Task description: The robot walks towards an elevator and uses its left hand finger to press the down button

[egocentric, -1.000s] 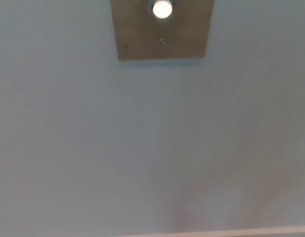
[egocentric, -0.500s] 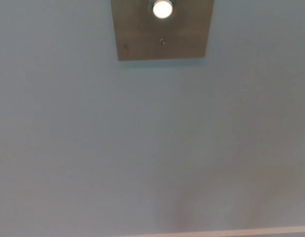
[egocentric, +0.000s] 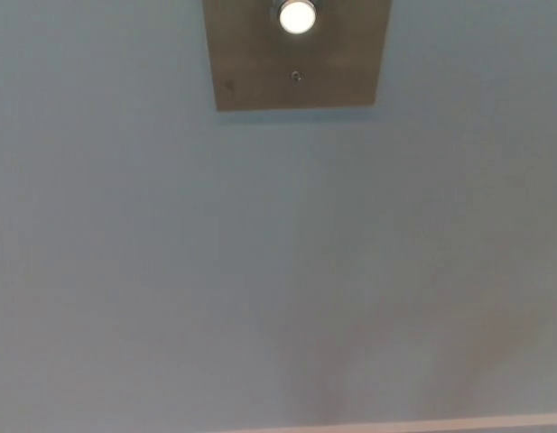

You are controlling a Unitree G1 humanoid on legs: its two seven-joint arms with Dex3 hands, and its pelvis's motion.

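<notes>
A brushed metal button plate (egocentric: 260,77) is fixed to a pale blue-grey wall (egocentric: 260,271) at the top centre of the head view, its upper part cut off by the frame. A round button (egocentric: 296,16) on it glows white. Below the button sits a small screw (egocentric: 297,77). Neither of my hands nor any part of my arms shows in this view.
The wall fills almost the whole picture. A thin pale strip (egocentric: 422,424), perhaps a skirting or floor edge, runs along the bottom edge from the centre to the right. A faint shadow lies on the wall above it.
</notes>
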